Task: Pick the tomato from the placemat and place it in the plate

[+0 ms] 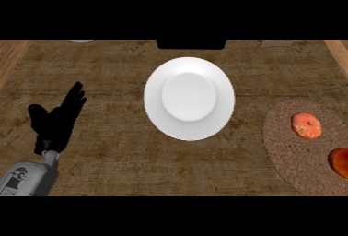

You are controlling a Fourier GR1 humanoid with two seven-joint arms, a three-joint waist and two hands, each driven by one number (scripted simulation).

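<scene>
Straight, spread fingers (71, 99) of left hand (53, 123), tomato (306, 126) on placemat (292, 161) well apart, beyond plate (189, 132)

A: What do we see on the tabletop (122, 161)?
B: A white plate (189, 98) in the middle. At the right we see a round woven placemat (292, 156) carrying the tomato (306, 126), and near it a redder thing (339, 162) cut off by the edge.
A: And our hands?
B: Our left hand (58, 120) rests open at the left, fingers (73, 99) up.

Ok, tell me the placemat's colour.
The placemat is brown with a woven look; the head view shows it best.
</scene>
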